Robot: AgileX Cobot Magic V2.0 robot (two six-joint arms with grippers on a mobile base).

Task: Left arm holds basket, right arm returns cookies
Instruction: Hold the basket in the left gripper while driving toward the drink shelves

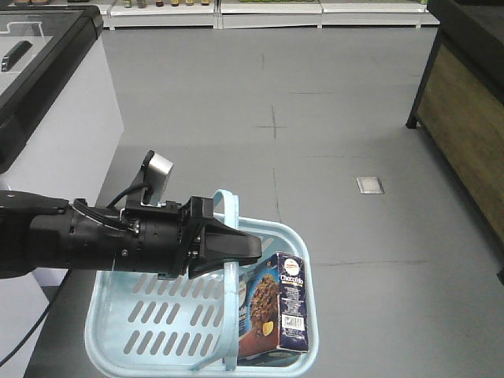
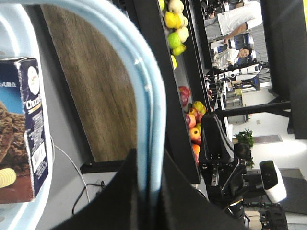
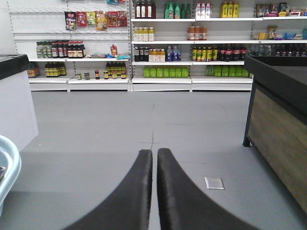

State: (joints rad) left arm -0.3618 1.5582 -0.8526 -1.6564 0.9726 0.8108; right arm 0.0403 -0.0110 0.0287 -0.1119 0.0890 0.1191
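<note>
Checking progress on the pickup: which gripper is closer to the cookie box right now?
Left. The left gripper clamps the basket handle right beside the cookie box; the right gripper, jaws shut and empty, is outside the basket, facing the shelves.

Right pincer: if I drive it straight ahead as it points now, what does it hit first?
Nothing near: the right pincer faces bare grey floor, with the store shelves far beyond. The basket rim sits off to its left. Depth unclear.

Left arm (image 1: 94,236) stretches level, left gripper (image 1: 252,249) clamped on the basket handle (image 1: 229,201) — right gripper (image 3: 154,154) empty, fingers pressed together.
</note>
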